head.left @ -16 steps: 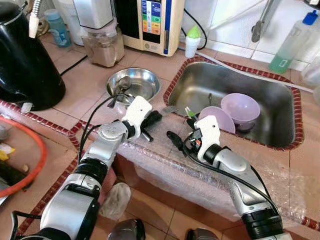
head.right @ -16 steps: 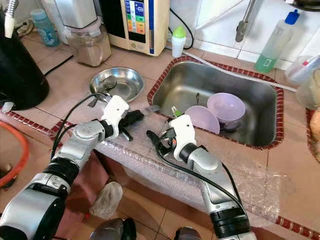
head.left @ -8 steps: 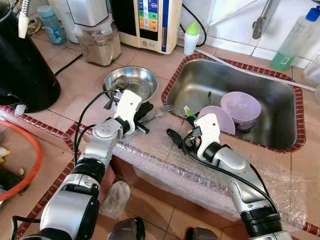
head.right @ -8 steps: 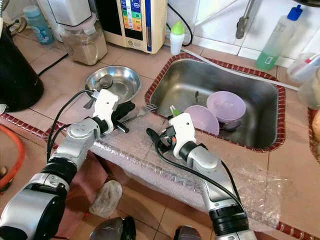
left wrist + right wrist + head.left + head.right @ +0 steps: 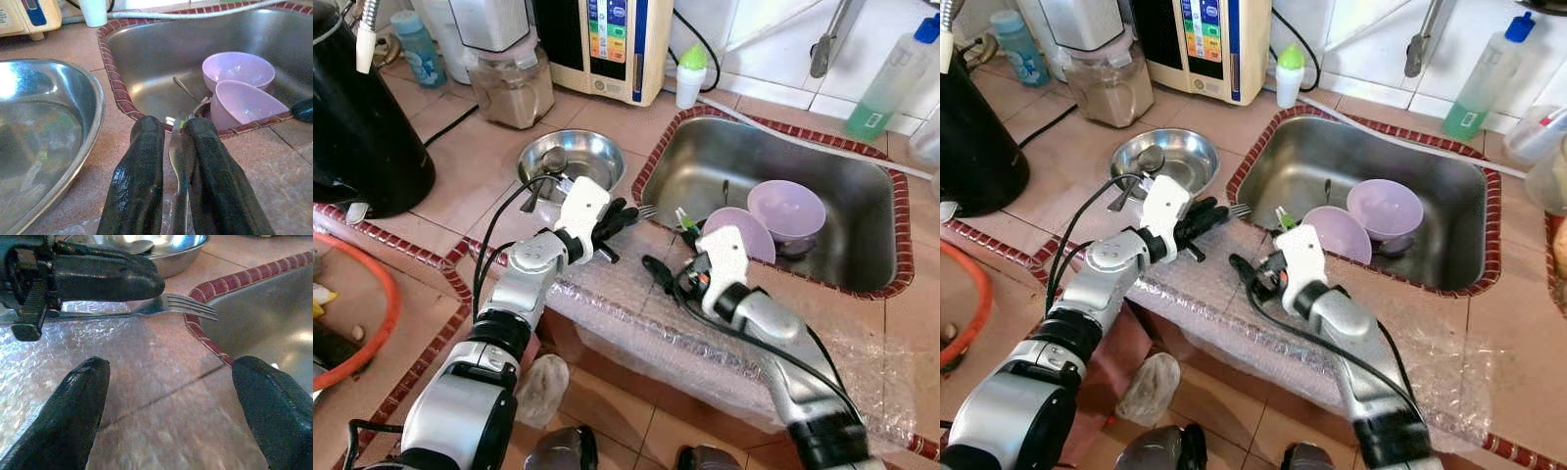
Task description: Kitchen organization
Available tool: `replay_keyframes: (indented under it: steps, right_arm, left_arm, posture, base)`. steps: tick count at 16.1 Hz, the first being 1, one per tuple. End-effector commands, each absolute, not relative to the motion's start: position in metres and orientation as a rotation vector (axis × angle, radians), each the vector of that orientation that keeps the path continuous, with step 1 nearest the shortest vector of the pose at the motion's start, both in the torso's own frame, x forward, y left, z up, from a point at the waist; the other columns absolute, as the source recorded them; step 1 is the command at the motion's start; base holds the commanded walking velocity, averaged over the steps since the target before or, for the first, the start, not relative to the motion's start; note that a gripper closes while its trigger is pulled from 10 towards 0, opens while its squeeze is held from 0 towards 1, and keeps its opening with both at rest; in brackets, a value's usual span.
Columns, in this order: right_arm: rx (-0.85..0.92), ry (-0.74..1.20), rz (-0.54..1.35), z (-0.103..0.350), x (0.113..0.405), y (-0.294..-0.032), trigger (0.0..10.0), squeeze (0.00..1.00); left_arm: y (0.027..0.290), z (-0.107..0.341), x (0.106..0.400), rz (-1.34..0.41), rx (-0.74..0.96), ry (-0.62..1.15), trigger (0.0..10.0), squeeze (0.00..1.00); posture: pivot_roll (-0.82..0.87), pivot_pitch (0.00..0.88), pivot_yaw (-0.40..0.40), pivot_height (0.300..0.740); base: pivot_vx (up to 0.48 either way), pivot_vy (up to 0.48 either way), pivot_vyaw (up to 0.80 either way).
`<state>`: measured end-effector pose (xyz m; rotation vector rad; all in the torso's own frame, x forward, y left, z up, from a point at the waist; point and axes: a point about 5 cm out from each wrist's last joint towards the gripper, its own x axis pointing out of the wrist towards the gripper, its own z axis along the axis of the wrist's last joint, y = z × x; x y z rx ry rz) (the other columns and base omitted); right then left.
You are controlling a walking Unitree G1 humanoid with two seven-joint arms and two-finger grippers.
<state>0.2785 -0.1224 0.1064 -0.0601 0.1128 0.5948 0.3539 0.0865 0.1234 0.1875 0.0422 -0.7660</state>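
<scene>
My left gripper is shut on the handle of a metal fork, just over the bubble-wrapped counter edge. The fork's tines point at the sink's red tiled rim. Behind that gripper stands a steel bowl with a spoon in it. My right gripper hovers open over the bubble wrap beside the sink, its fingers spread wide with nothing between them. Two purple bowls rest in the sink, one tilted against the other.
A black kettle stands at the far left and a blender jar and a water purifier at the back. A white bottle with a green cap and a green soap bottle flank the sink. Bubble wrap covers the counter's front edge.
My left gripper has moved toward the sink corner and closed on the fork that lay there. The right arm has hardly moved.
</scene>
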Motion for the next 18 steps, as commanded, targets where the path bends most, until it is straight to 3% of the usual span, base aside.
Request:
replay_keyframes:
  steps: [1, 8, 16, 17, 18]
  right_arm:
    - [-0.061, 0.12, 0.58, 0.107, 0.275, -0.129, 10.0, 0.0]
    - [-0.065, 0.126, 0.557, 0.106, 0.263, -0.131, 10.0, 0.0]
    - [-0.082, 0.135, 0.561, 0.109, 0.26, -0.132, 10.0, 0.0]
    - [-0.083, 0.135, 0.561, 0.11, 0.26, -0.131, 10.0, 0.0]
    - [-0.084, 0.136, 0.561, 0.11, 0.261, -0.131, 10.0, 0.0]
  left_arm:
    - [0.082, 0.121, 0.352, -0.8, 0.213, 0.052, 10.0, 1.0]
    - [0.07, 0.122, 0.354, -0.84, 0.219, 0.061, 10.0, 1.0]
    - [0.088, 0.114, 0.36, -0.749, 0.286, 0.104, 10.0, 1.0]
    - [0.092, 0.111, 0.359, -0.742, 0.282, 0.107, 0.1, 0.95]
    - [0.093, 0.11, 0.358, -0.741, 0.277, 0.108, 0.1, 0.95]
  posture:
    - [-0.07, 0.101, 0.032, 0.74]
    - [-0.11, 0.11, 0.056, 0.74]
    - [-0.13, 0.12, 0.043, 0.74]
    - [-0.12, 0.118, 0.041, 0.74]
    - [-0.12, 0.118, 0.041, 0.74]
  base:
    - [0.0, 0.0, 0.0]
    - [0.0, 0.0, 0.0]
    - [0.0, 0.0, 0.0]
    - [0.0, 0.0, 0.0]
    - [0.0, 0.0, 0.0]
